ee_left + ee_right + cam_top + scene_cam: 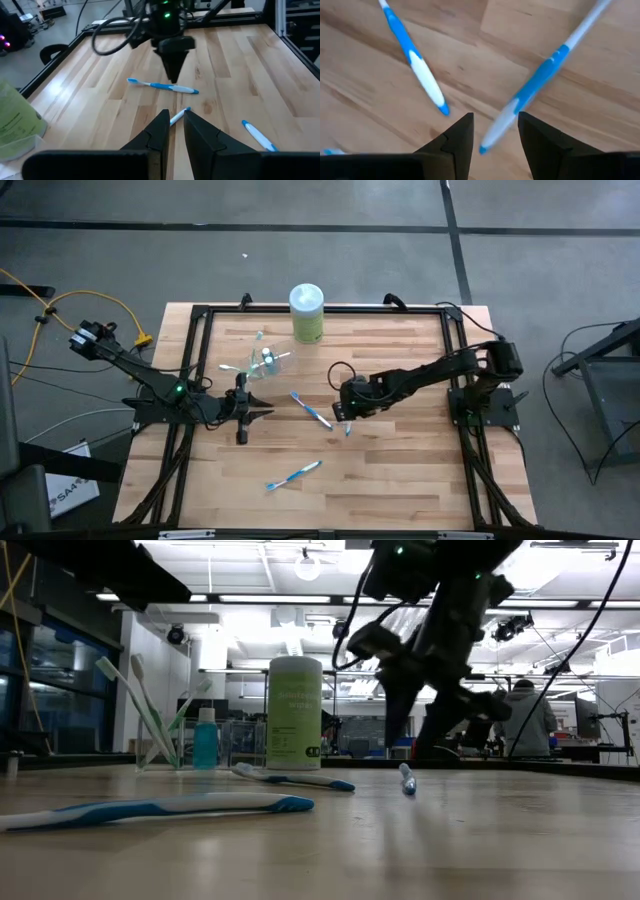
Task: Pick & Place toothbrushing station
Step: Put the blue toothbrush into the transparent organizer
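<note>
right claw (346, 420) low over mid-bench (400, 470), fingers parted around a blue toothbrush (530, 90) for pickup, cup (268, 360) waiting by the far edge; left claw (262, 408) idle nearby, nearly closed, empty.

Right gripper (495, 131) low mid-table, fingers parted; left gripper (174, 131) hovering, idle

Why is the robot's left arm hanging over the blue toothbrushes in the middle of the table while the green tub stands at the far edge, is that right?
Not quite: it is the right gripper over the blue toothbrushes, as the high view shows. The left gripper waits beside them. The green tub does stand at the far edge.
</note>
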